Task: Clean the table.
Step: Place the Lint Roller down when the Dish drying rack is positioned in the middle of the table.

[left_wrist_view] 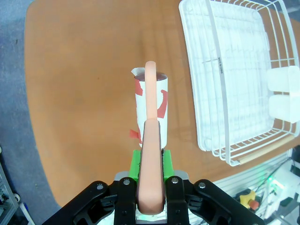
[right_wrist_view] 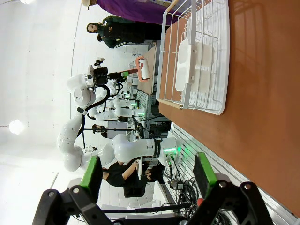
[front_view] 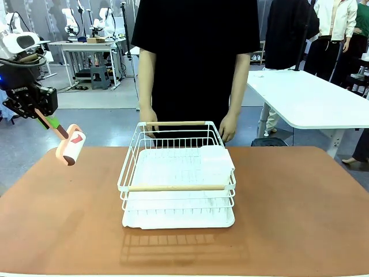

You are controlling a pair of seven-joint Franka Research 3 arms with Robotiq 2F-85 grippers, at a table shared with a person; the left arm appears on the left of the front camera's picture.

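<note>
Left pincer [front_view: 49, 122] grips lint roller [front_view: 70, 145] above table's [front_view: 69, 231] left edge.

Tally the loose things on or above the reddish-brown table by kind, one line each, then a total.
White wire dish rack with wooden handles: 1
White plastic drip tray under the rack: 1
White rectangular plastic box inside the rack: 1
Salmon-handled lint roller with red-marked white roll, held above the table: 1
Total: 4

Front view faces across the table [front_view: 300, 208]; left wrist view looks down close, right wrist view looks sideways — all share the wire rack [front_view: 176, 173].
</note>
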